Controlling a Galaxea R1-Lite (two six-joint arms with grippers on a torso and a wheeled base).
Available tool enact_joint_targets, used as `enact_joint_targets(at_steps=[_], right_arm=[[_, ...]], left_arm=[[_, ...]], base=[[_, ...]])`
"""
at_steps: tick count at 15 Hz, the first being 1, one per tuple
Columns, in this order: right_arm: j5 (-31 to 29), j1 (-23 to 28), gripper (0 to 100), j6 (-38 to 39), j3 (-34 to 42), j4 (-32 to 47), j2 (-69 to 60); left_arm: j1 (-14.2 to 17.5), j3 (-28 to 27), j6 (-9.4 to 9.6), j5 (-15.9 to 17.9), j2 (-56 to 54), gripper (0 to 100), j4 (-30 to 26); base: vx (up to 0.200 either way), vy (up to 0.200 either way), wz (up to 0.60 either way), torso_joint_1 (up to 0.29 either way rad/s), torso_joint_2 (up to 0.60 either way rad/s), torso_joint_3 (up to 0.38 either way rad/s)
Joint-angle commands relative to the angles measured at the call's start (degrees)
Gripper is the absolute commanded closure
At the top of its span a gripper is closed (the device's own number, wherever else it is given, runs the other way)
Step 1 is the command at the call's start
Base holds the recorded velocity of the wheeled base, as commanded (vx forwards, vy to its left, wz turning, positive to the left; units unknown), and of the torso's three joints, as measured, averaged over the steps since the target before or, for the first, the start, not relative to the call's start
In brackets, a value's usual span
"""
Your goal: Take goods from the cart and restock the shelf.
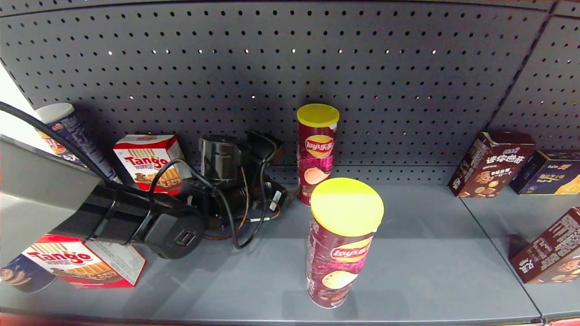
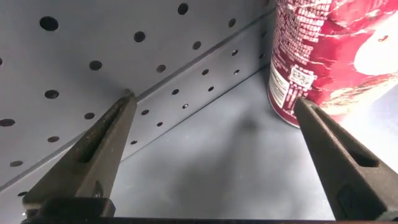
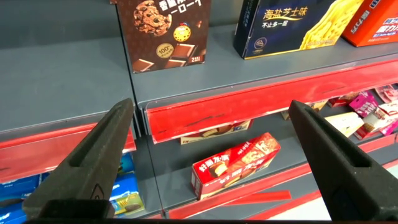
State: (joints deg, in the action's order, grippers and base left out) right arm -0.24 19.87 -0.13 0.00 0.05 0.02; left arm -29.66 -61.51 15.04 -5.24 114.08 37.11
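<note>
2 chip cans upright on shelf (image 1: 430, 253): far can (image 1: 317, 154) at back panel (image 1: 272, 54), near can (image 1: 342, 244) toward front. left gripper (image 2: 212, 99) spread wide, empty, just left of far can, so placement looks done. right gripper (image 3: 211, 106) open, empty. remaining cart stock: can't tell

I see a rear wafer box (image 1: 149, 162) and a front wafer box (image 1: 81, 265) on the left, a cookie box (image 1: 491, 164) on the right, pegboard (image 1: 272, 59) behind

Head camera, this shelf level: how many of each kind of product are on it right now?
Maroon chip cans: 2
Red-and-white wafer boxes: 2
Blue cans: 2
Brown cookie boxes: 2
Navy box: 1
Total: 9
</note>
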Motion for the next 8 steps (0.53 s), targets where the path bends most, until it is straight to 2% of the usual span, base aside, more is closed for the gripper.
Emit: enact_joint_targets(at_steps=[1,4,6,8], right_arm=[[-0.02,-0.01,0,-0.04,0.0,0.04,-0.02],[-0.02,0.08,0,-0.04,0.0,-0.05,-0.02],[-0.02,0.08,0,-0.04,0.0,-0.05,-0.02],[-0.02,0.08,0,-0.04,0.0,0.04,-0.02]], left_arm=[[0.04,0.61,-0.01,-0.38,-1.23,0,0.07],[0.3,6.76,-0.1,-0.3,-9.67,0,-0.02],[0.13,17.48,-0.63,-0.12,-19.77,0,0.16],[-1.81,25.04,-3.97,-0.03,-27.86,0,0.16]], base=[[0.0,0.0,0.0,0.0,0.0,0.0],[0.0,0.0,0.0,0.0,0.0,0.0],[0.0,0.0,0.0,0.0,0.0,0.0],[0.0,0.0,0.0,0.0,0.0,0.0]])
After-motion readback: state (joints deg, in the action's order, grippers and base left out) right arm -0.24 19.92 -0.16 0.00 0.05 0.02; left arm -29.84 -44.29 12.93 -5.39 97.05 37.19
